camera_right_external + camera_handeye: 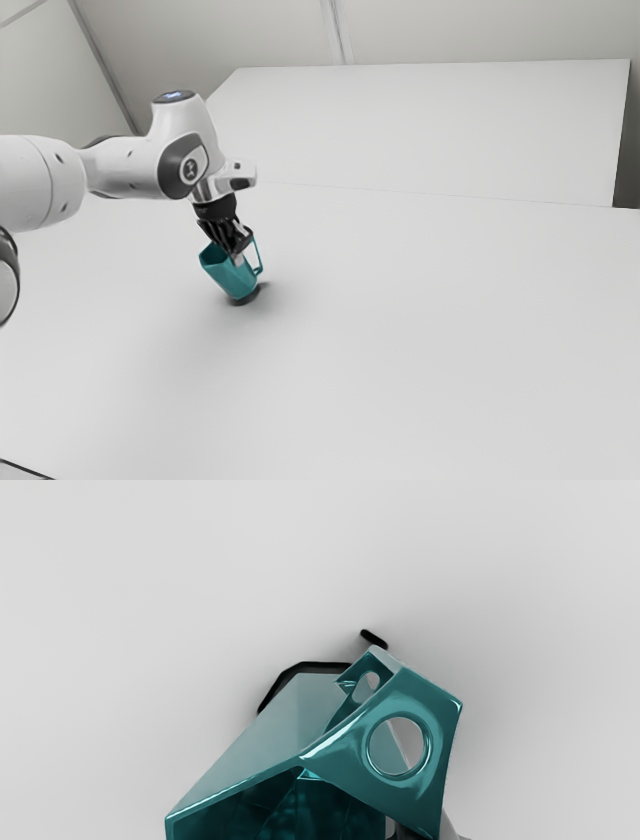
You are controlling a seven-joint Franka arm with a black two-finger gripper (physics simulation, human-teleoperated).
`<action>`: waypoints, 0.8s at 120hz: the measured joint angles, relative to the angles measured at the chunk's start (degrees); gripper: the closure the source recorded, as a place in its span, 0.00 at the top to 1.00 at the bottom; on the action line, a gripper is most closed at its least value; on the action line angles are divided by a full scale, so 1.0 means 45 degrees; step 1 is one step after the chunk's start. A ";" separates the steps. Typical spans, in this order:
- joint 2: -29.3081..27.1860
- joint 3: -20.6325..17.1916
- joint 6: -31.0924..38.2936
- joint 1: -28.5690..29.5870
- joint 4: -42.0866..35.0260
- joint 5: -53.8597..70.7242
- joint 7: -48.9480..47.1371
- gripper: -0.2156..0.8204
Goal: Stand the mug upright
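In the exterior view, you have the arm (130, 168) reaching in from the view's left, with your gripper (238, 257) down at the teal mug (228, 274), overlapping its upper part. You cannot tell how far open the gripper is, or whether it has hold of the mug.

The mug is low over the worktop (400, 340), tilted rather than upright: its mouth leans up toward the exterior view's left, and its base points down toward that view's right, beside a dark shadow. Its handle (260, 258) is on the exterior view's right side.

In your wrist view, you look partly into the dark inside of the mug, and you see a round hole in the handle.
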 joint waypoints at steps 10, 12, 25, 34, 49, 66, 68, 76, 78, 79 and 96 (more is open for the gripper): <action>0.0086 -0.0002 0.0009 0.0005 0.0019 -0.0020 -0.0055 0.03; 0.0101 -0.0002 0.0011 0.0005 0.0025 -0.0022 -0.0065 0.03; 0.0152 -0.0003 0.0087 0.0006 0.0009 -0.0044 -0.0122 0.03; 0.0159 -0.0003 0.0120 0.0007 -0.0001 -0.0058 -0.0154 0.04; 0.0156 -0.0003 0.0148 0.0007 -0.0016 -0.0089 -0.0184 0.09; 0.0093 -0.0003 0.0157 -0.0010 -0.0006 -0.0110 -0.0205 0.19; 0.0080 -0.0003 0.0157 -0.0015 -0.0001 -0.0112 -0.0207 0.20; -0.0035 -0.0003 0.0156 -0.0034 0.0015 -0.0115 -0.0215 0.23; -0.0076 -0.0003 0.0156 -0.0040 0.0020 -0.0116 -0.0217 0.24; -0.0096 -0.0003 0.0156 -0.0044 0.0023 -0.0116 -0.0218 0.24; -0.0603 -0.0070 0.0136 -0.0144 0.0065 -0.0107 -0.0231 0.29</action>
